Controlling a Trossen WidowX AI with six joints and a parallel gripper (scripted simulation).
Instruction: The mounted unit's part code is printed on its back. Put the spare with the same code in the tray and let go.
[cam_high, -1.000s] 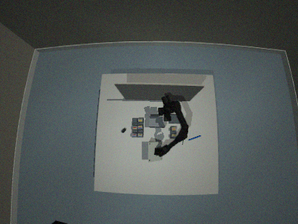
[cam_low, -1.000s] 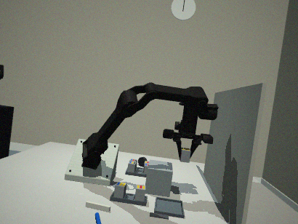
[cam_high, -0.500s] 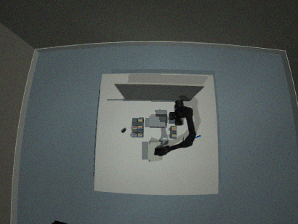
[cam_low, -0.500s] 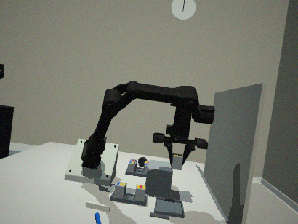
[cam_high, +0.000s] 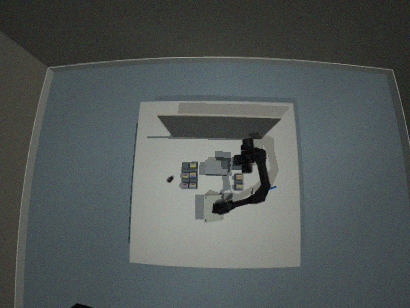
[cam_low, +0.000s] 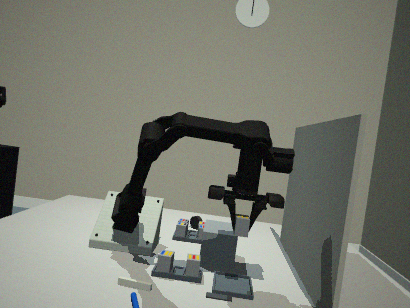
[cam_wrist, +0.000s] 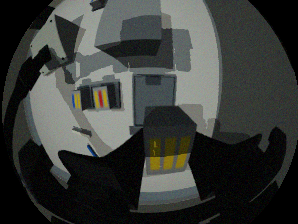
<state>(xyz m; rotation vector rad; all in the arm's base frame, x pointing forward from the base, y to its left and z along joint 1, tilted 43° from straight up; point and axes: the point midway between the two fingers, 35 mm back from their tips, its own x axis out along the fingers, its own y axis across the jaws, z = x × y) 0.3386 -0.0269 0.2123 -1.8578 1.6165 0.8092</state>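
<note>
My gripper (cam_low: 242, 229) (cam_wrist: 162, 131) is shut on a grey spare (cam_low: 242, 226) (cam_wrist: 168, 161) with three yellow stripes on its top. It holds the spare upright, raised above the table. The flat grey tray (cam_low: 232, 285) (cam_wrist: 150, 103) lies just beyond the spare in the wrist view and lower than it; in the top view the arm mostly covers it. A large grey block (cam_high: 216, 166) (cam_low: 218, 250) (cam_wrist: 139, 31) stands beside the tray; I cannot tell whether it is the mounted unit. No part code is readable.
A rack (cam_low: 175, 274) near the tray holds two spares with coloured stripes. Another rack (cam_low: 194, 238) with several spares (cam_high: 193, 175) stands farther off. A tall grey panel (cam_high: 220, 126) (cam_low: 325, 200) stands near the gripper. A blue stick (cam_low: 134, 300) and a pale bar (cam_low: 135, 284) lie nearby.
</note>
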